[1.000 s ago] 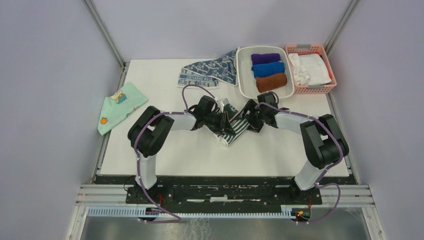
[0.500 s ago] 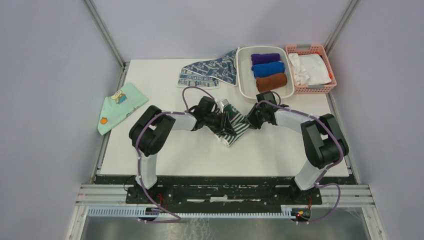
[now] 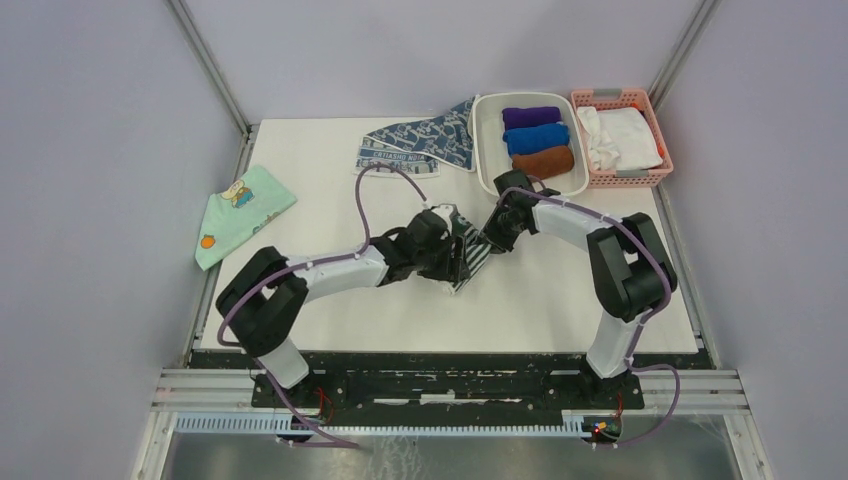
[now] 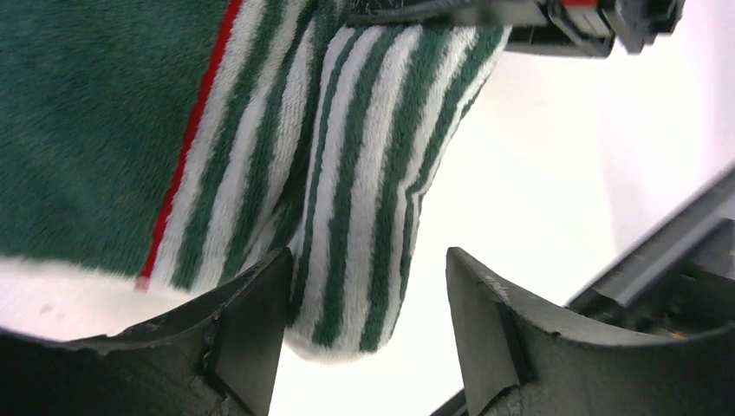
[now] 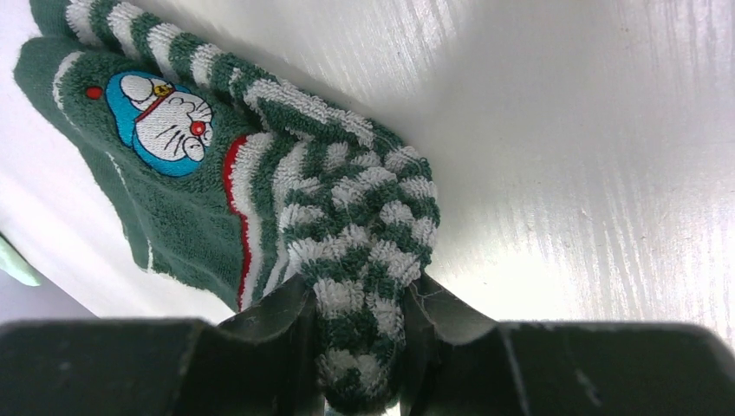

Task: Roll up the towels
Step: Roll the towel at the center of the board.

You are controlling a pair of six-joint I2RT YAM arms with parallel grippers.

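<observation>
Striped towel [image 3: 465, 258] is sitting bunched up at the middle of the table [image 3: 320, 180], between the two grippers. Mint cloth [image 3: 240, 210] is lying at the left edge, well apart from both arms. Left gripper [image 3: 447, 258] is standing wide open at the towel's left side. In its wrist view a striped fold is hanging between its fingers [image 4: 243, 329], but nothing is being pinched. Right gripper [image 3: 490, 235] is clamping a bunched corner of the same towel, jaws closed tight on the cloth. Blue-grey towel [image 3: 420, 140] is lying flat at the far side, just left of the white bin [image 3: 480, 150] holding three rolls. Pink basket [image 3: 645, 100] is sitting furthest right. Step in hand is looking like straightening the striped towel, with the rolling not yet started. Next move is probably calling for the left gripper closing on the opposite edge, then both spreading the towel flat.
</observation>
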